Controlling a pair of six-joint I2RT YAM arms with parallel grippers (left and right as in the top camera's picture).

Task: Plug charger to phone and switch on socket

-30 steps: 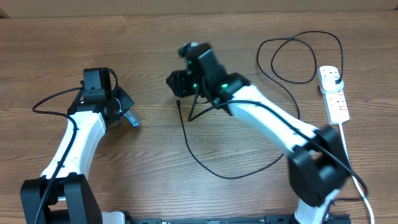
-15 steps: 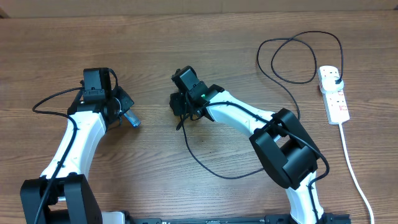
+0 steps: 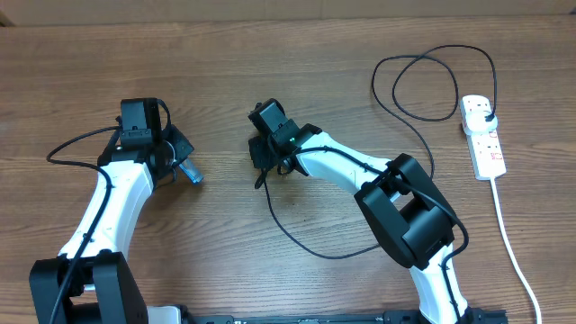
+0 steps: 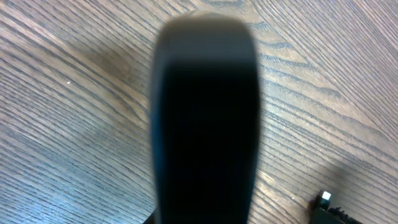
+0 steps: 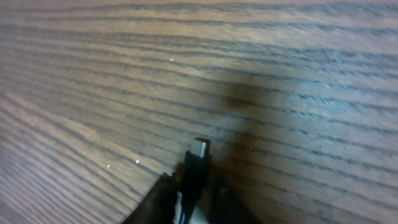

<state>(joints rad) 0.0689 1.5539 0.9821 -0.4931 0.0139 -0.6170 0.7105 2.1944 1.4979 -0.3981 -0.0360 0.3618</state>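
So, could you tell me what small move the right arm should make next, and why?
Probably clamp the right gripper firmly on the charger connector before lifting it. The tip pokes out between its fingers, but a firm grip isn't clear. The left gripper appears to hold the phone nearby.

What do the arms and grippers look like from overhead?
Left arm and right arm: white links, bulky black joint housings. A thin black cable loops beside the left one. Left gripper and right gripper are black; a green light glows behind the right.
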